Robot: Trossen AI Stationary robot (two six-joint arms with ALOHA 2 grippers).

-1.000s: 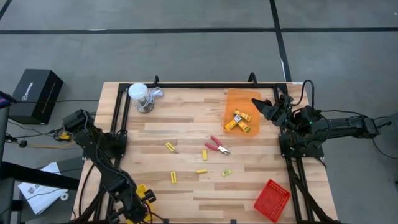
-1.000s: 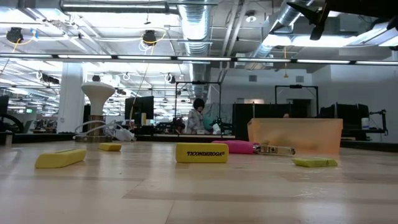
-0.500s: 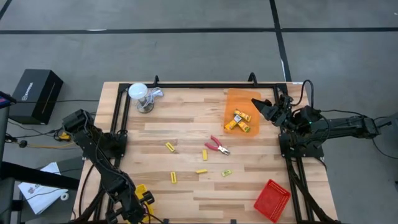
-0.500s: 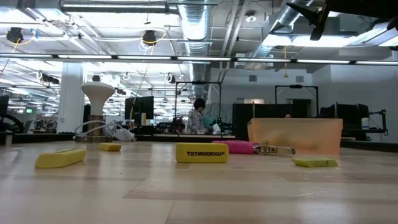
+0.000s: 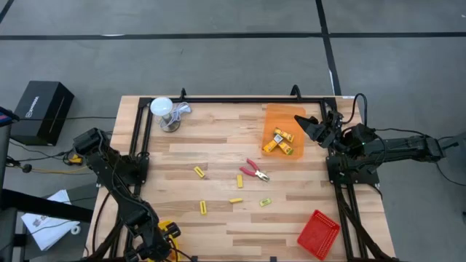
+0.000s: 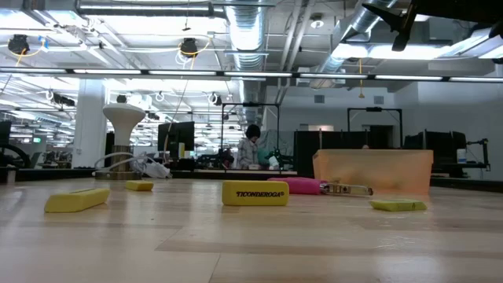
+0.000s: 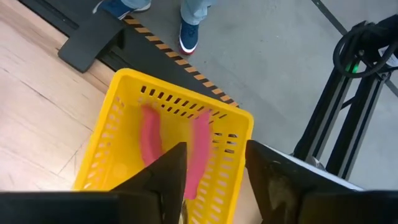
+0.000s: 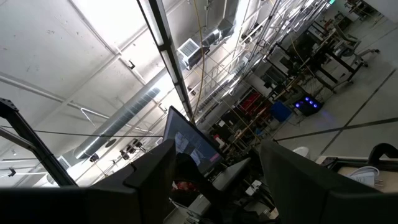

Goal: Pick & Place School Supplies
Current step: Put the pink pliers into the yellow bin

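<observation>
In the left wrist view my left gripper (image 7: 214, 186) stands open over the yellow tray (image 7: 124, 124) at the table's near left corner (image 5: 166, 231). A red-handled tool (image 7: 199, 149) shows blurred inside that tray, clear of the fingers. On the table lie another red-handled tool (image 5: 254, 171) and loose yellow blocks (image 5: 199, 172), (image 5: 239, 180), (image 5: 203, 207), (image 5: 236, 200), (image 5: 265, 201). Printed yellow-orange packs (image 5: 280, 142) lie in the orange tray (image 5: 284, 116). My right gripper (image 5: 309, 125) waits open at the far right, tipped upward.
A red tray (image 5: 318, 234) sits at the near right corner. A white cup-like object (image 5: 164, 113) stands at the far left corner. In the left wrist view a person's shoes (image 7: 189, 31) stand on the floor beyond the table's edge.
</observation>
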